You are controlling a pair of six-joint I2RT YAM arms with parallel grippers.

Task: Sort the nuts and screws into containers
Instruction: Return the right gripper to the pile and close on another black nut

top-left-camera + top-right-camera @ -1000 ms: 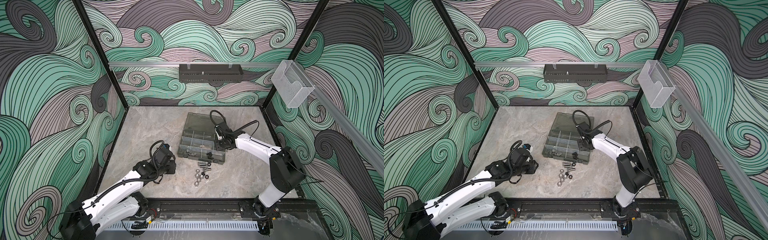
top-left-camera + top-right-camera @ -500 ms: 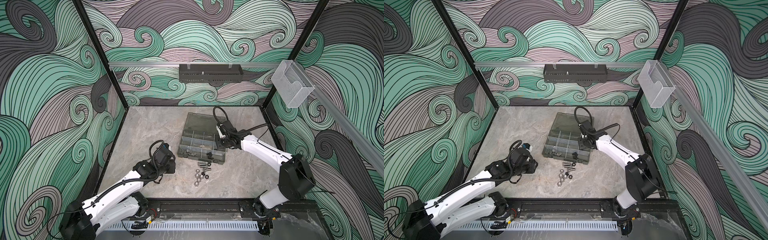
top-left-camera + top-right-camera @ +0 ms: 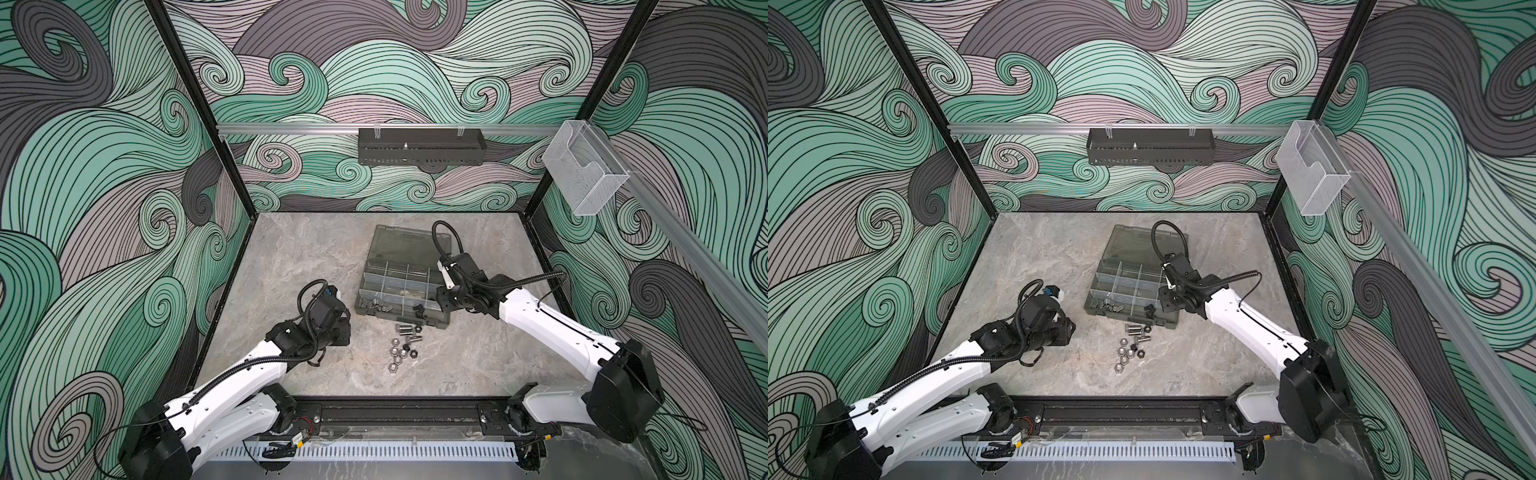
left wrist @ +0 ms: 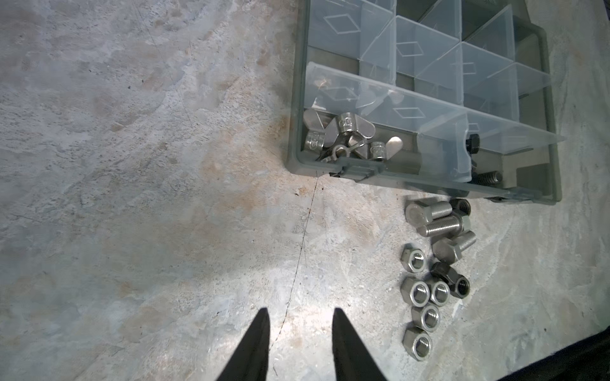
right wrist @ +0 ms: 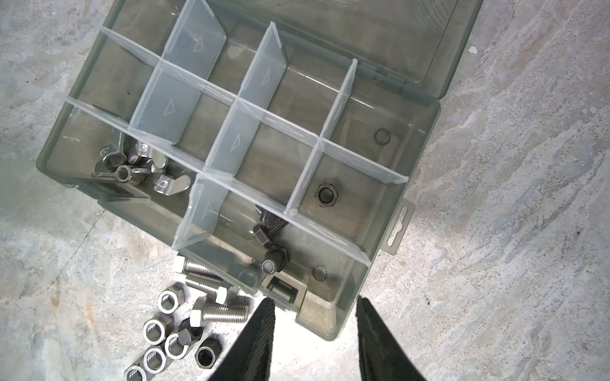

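The containers (image 5: 257,158) are compartments of a smoky grey case (image 3: 399,243), lid open, in both top views. One front compartment holds black screws (image 5: 270,244); the compartment beside it holds a black nut (image 5: 325,194). Loose silver screws (image 4: 439,224) and silver and black nuts (image 4: 422,297) lie on the table in front of the case (image 3: 1131,345). My right gripper (image 5: 315,301) is open and empty, over the case's front right corner (image 3: 441,300). My left gripper (image 4: 300,313) is open over bare table left of the pile (image 3: 345,332).
Silver wing nuts (image 4: 346,138) fill the case's front left compartment. A black perforated tray (image 3: 419,145) hangs on the back wall. A clear holder (image 3: 584,174) is mounted on the right wall. The arms' black base rail (image 3: 395,411) runs along the table's front edge.
The right arm's elbow has swung out to the right and toward the front, and its gripper has drawn back slightly from over the case. The left arm has not moved.
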